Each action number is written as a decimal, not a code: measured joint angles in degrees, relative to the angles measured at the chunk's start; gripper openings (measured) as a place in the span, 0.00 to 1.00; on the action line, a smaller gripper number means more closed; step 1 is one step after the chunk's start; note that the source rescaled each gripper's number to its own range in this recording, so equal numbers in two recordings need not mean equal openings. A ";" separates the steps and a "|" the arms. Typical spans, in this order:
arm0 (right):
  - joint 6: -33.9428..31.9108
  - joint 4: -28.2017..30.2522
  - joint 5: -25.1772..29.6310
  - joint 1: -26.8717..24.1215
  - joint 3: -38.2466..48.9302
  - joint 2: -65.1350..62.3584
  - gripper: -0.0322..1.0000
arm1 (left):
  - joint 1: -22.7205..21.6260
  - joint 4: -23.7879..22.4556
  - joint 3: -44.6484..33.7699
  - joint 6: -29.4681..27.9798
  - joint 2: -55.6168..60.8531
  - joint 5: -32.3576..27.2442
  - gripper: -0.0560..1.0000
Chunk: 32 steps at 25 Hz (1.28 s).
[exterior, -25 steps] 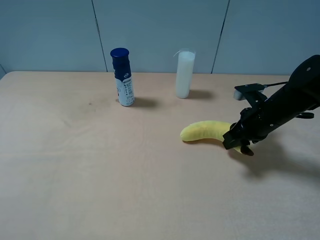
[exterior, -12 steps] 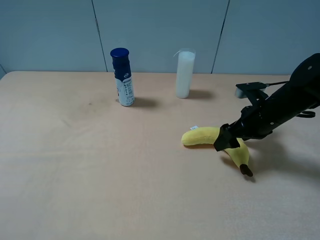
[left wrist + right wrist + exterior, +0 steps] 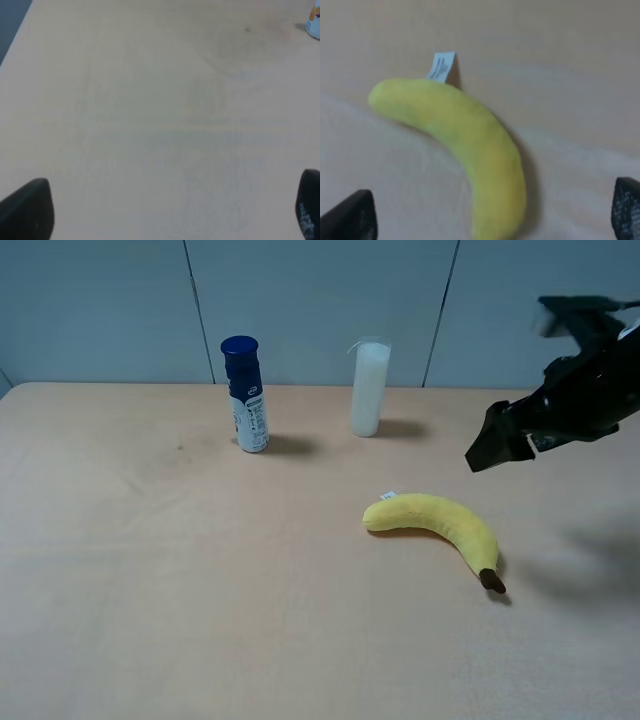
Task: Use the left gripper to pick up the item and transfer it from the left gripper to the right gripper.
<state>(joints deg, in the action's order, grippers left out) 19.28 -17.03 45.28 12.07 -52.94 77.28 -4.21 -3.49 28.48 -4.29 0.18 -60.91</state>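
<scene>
The yellow plush banana (image 3: 437,522) lies on the table right of centre, its dark stem tip toward the front right and its white tag at the far left end. It also shows in the right wrist view (image 3: 465,145), below the camera. My right gripper (image 3: 495,450) hangs in the air above and to the right of the banana, open and empty; its fingertips (image 3: 347,217) sit wide apart. My left gripper (image 3: 170,210) is open over bare table; it does not show in the exterior high view.
A blue-capped bottle (image 3: 246,393) and a white cylinder (image 3: 368,388) stand at the back of the wooden table (image 3: 200,590). The bottle's base shows at a corner of the left wrist view (image 3: 314,27).
My right gripper let go of the banana and rose up and to the right. The banana now lies free on the table, its stem end uncovered.
</scene>
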 joint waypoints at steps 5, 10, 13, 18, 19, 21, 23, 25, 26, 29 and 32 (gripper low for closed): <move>-7.59 6.16 12.22 0.00 -2.98 -10.08 1.00 | 0.00 0.00 0.00 0.00 0.00 0.05 0.96; -13.04 7.06 22.22 0.00 -3.12 -20.34 1.00 | 0.00 -0.02 0.00 0.00 0.00 0.17 0.96; -15.81 7.06 23.60 0.00 -1.44 -26.97 1.00 | 0.00 -0.02 0.00 0.00 0.00 0.22 0.96; -16.97 7.50 23.98 0.00 6.55 -39.90 1.00 | 0.00 -0.02 0.00 0.00 0.00 0.28 0.96; -17.05 7.96 24.10 0.00 8.57 -42.96 1.00 | 0.00 -0.02 0.00 0.00 0.00 0.28 0.96; -17.09 9.49 24.17 0.00 12.23 -49.05 1.00 | 0.00 -0.02 0.00 0.00 0.00 0.28 0.96; -17.31 11.35 23.63 0.00 15.56 -54.13 1.00 | 0.00 -0.02 0.00 0.00 0.00 0.28 0.96; -17.46 12.36 22.41 0.00 17.84 -58.53 1.00 | 0.00 -0.02 0.00 0.00 0.00 0.28 0.96; -17.51 12.70 21.60 0.00 18.69 -60.62 1.00 | 0.00 -0.02 0.00 0.00 0.00 0.28 0.96; -17.50 13.19 18.58 0.00 20.43 -65.66 1.00 | 0.00 -0.02 0.00 0.00 0.00 0.29 0.96; -17.50 13.24 15.22 0.00 21.86 -69.51 1.00 | 0.00 -0.02 0.00 0.00 0.00 0.29 0.96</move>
<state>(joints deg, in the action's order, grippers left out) 1.77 -3.79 60.51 12.07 -31.08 7.77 -4.21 -3.51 28.48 -4.29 0.18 -60.62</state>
